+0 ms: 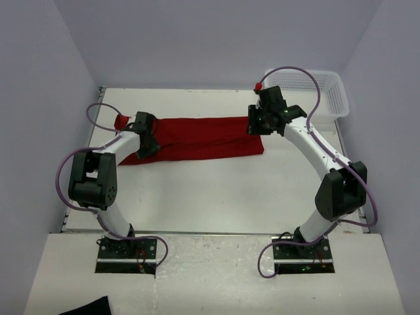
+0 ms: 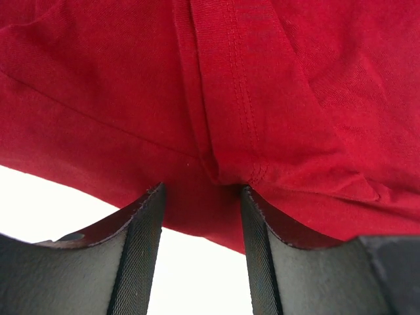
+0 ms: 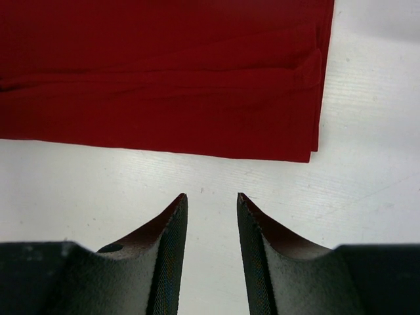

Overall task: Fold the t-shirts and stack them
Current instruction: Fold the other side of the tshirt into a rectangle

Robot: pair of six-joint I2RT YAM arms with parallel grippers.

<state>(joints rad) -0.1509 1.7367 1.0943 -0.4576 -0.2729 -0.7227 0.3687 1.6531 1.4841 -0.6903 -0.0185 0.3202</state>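
Note:
The dark red t-shirt (image 1: 203, 138) lies on the white table as a long folded strip running left to right. My left gripper (image 1: 149, 147) is over its left end. In the left wrist view the shirt (image 2: 262, 85) fills the upper part, and my left gripper (image 2: 201, 189) is open with its fingertips at the cloth's near edge, nothing between them. My right gripper (image 1: 256, 128) is at the strip's right end. In the right wrist view it (image 3: 211, 195) is open and empty over bare table, a little short of the shirt's (image 3: 164, 79) folded edge and corner.
A white mesh basket (image 1: 331, 92) stands at the table's back right corner, beside the right arm. A black cloth scrap (image 1: 85, 307) lies off the table at the bottom left. Bare white table (image 1: 216, 190) stretches between the shirt and the arm bases.

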